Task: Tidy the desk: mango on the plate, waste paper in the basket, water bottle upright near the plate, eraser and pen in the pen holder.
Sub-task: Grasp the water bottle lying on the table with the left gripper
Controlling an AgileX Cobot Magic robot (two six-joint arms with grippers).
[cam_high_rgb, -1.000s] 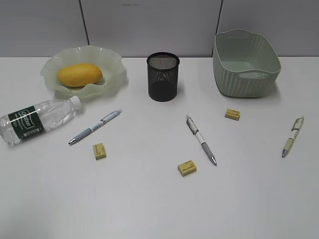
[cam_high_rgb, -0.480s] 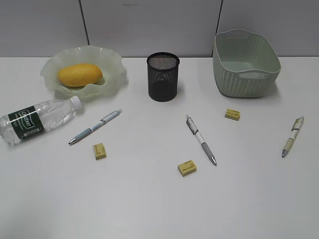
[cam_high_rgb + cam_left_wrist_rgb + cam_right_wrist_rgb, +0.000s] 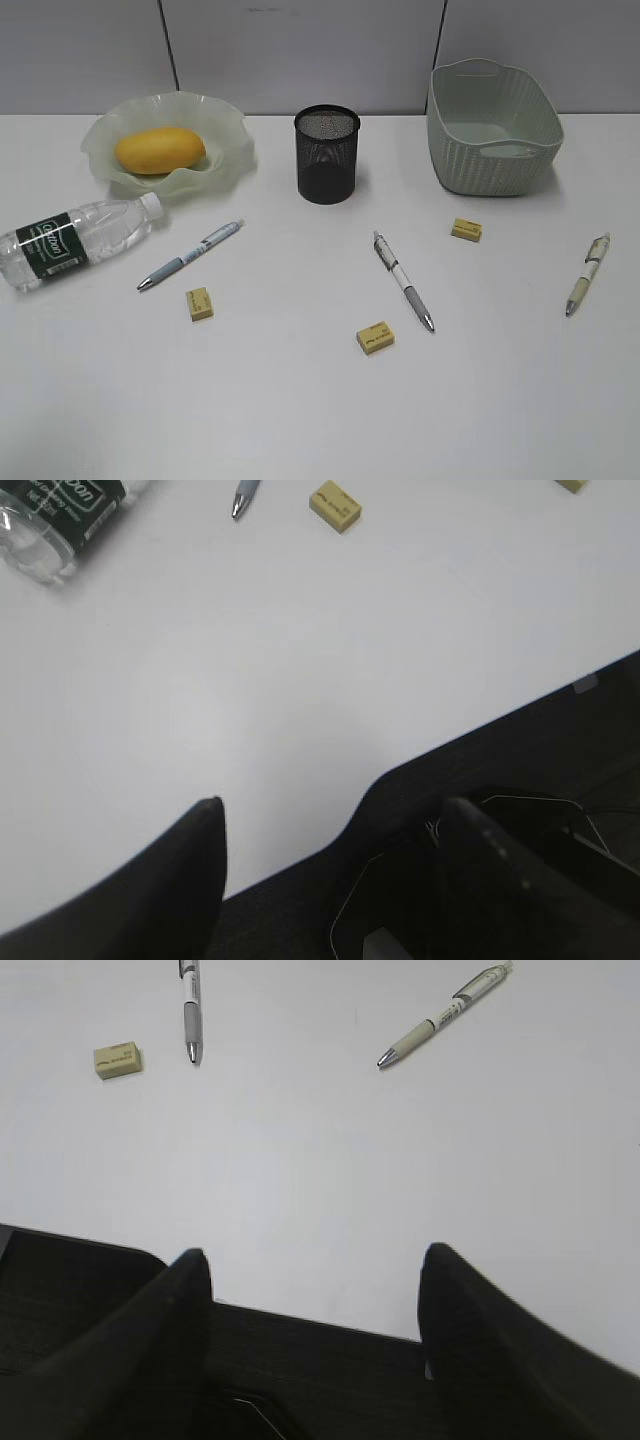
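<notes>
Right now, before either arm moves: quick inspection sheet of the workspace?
Surface: desk, white, flat, no spills seen.
Mango: lies in the plate.
Water bottle: lying on its side, front left of the plate, cap on.
Pens: three loose on the desk, left, middle, right.
Erasers: three loose, left, middle, right.
Pen holder: upright; contents cannot be told.
Basket: upright; no waste paper seen anywhere.
Clutter: nothing seen.
Left gripper: open, empty, at the desk's near edge.
Right gripper: open, empty, at the near edge.
Cables: nothing seen.
Surroundings: grey wall panels behind.
</notes>
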